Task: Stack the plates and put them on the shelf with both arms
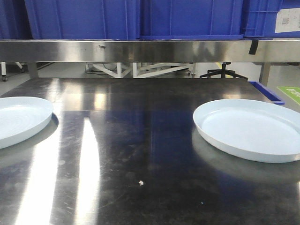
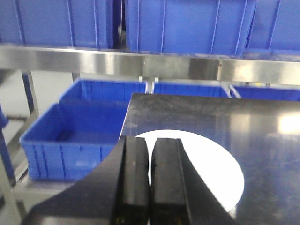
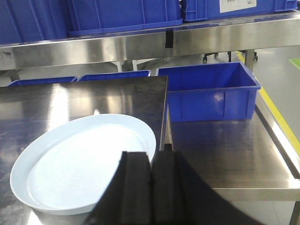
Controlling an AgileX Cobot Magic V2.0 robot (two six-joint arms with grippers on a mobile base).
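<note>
Two pale bluish-white plates lie apart on the dark steel table. One plate (image 1: 18, 119) sits at the left edge, the other plate (image 1: 251, 127) at the right. In the left wrist view my left gripper (image 2: 150, 145) is shut with nothing in it, hovering above the near side of the left plate (image 2: 206, 164). In the right wrist view my right gripper (image 3: 151, 159) is also shut and empty, just off the near right rim of the right plate (image 3: 79, 161). Neither arm appears in the front view. The shelf (image 1: 150, 50) runs across the back.
Blue bins (image 1: 140, 18) fill the steel shelf above the table. More blue bins (image 2: 70, 136) stand on a lower level left of the table, and one blue bin (image 3: 211, 91) on a lower steel surface to the right. The table edge (image 3: 165, 108) drops beside the right plate.
</note>
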